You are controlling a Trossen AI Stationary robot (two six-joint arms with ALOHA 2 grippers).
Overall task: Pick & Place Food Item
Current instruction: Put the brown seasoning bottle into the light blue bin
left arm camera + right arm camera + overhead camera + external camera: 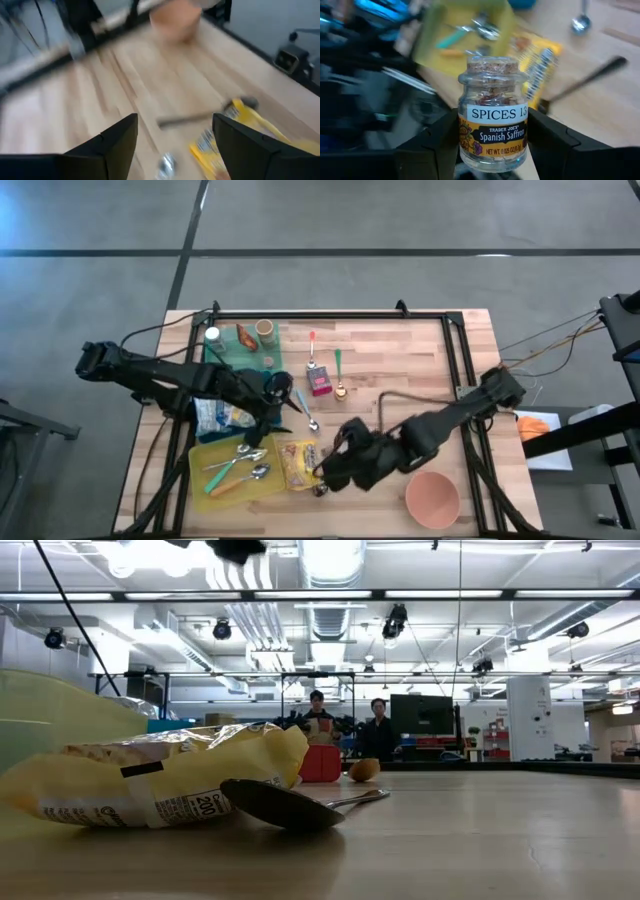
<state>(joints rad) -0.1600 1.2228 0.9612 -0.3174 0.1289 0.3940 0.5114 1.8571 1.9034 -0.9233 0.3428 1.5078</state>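
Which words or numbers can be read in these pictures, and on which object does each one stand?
"SPICES 13", "TRADER JOE'S", "Spanish Saffron": label of the saffron jar between the right gripper's fingers.
"200": yellow snack bag, low view.
The bag's other print and the jar's weight line: too small to read.

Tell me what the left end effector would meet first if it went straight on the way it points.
Probably a dark-handled utensil: the open left end effector faces it. It lies just ahead, the pink bowl far beyond. Depth is unclear.
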